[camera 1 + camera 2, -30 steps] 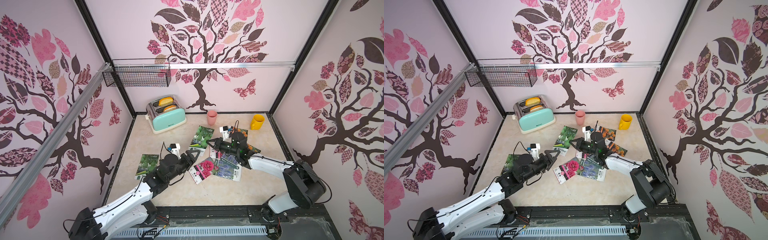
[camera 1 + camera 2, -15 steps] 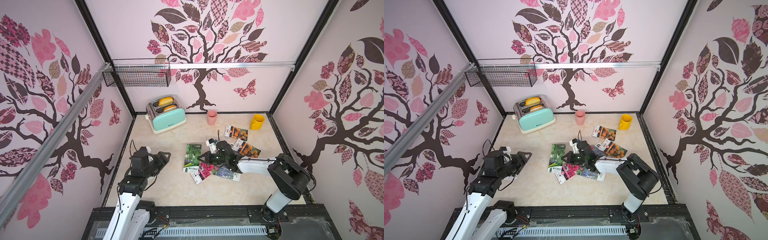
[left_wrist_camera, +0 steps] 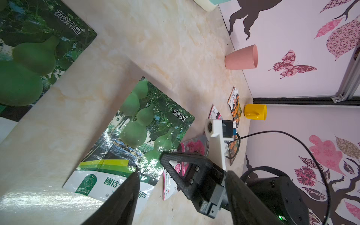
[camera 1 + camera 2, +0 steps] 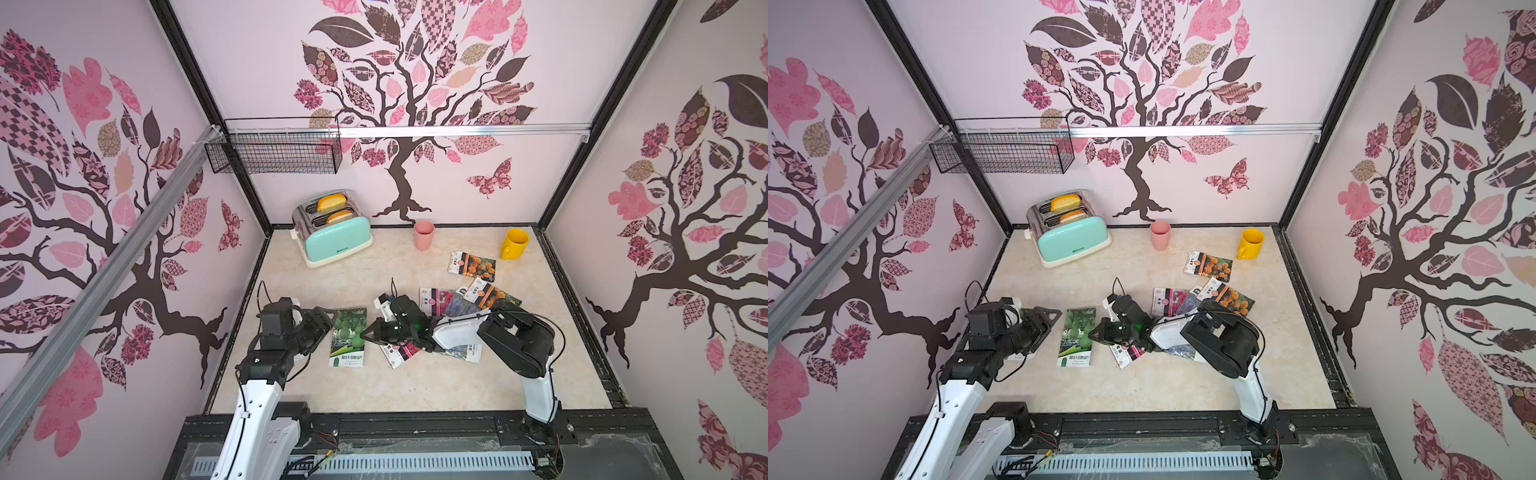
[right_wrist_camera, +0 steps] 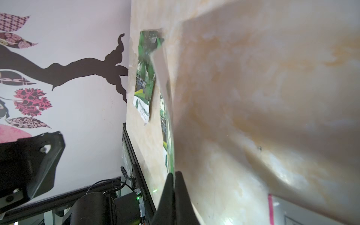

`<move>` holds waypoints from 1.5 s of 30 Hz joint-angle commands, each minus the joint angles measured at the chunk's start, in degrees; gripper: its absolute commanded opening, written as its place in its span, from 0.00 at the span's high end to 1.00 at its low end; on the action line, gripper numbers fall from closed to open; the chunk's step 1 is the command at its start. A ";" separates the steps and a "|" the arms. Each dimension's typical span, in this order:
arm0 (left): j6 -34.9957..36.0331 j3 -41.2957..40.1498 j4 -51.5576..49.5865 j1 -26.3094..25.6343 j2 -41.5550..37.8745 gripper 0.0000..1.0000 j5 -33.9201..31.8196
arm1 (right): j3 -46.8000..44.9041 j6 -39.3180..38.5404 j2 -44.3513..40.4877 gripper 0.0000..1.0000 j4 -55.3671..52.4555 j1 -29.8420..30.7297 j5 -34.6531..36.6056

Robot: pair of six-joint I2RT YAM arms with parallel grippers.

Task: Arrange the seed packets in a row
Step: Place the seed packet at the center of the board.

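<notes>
Left jaws, apart, hide most of second gourd packet (image 4: pixel 1023 354).

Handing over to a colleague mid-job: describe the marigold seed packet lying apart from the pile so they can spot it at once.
Find the yellow mug at the far right of the table. Just beside it, on the pink cup's side, an orange marigold packet lies flat. Unlike its twin nearer the robot, which overlaps the pile of packets, this one touches only its twin's corner.
</notes>
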 commanded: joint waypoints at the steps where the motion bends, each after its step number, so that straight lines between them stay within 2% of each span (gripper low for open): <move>1: 0.22 -0.29 1.95 0.66 -0.06 0.29 0.29 | 1.92 2.75 2.08 1.00 1.06 0.61 0.95; 18: 1.43 -1.41 1.56 3.76 -0.50 0.29 1.90 | 11.14 3.22 9.33 1.00 -1.91 1.85 0.35; 39: 2.31 -2.79 1.39 6.38 -0.50 0.29 3.55 | 15.71 3.31 13.24 1.00 -2.54 3.00 -0.56; 40: 2.33 -2.68 1.10 6.51 -0.63 0.29 3.55 | 15.50 3.32 13.12 0.97 -2.45 3.00 -0.44; 43: 2.62 -2.60 0.62 6.93 -0.81 0.29 3.59 | 14.18 3.15 11.90 0.80 -2.28 3.00 0.41; 45: 2.70 -2.47 0.53 7.09 -0.94 0.29 3.57 | 13.12 2.68 10.78 0.74 -2.42 3.00 1.19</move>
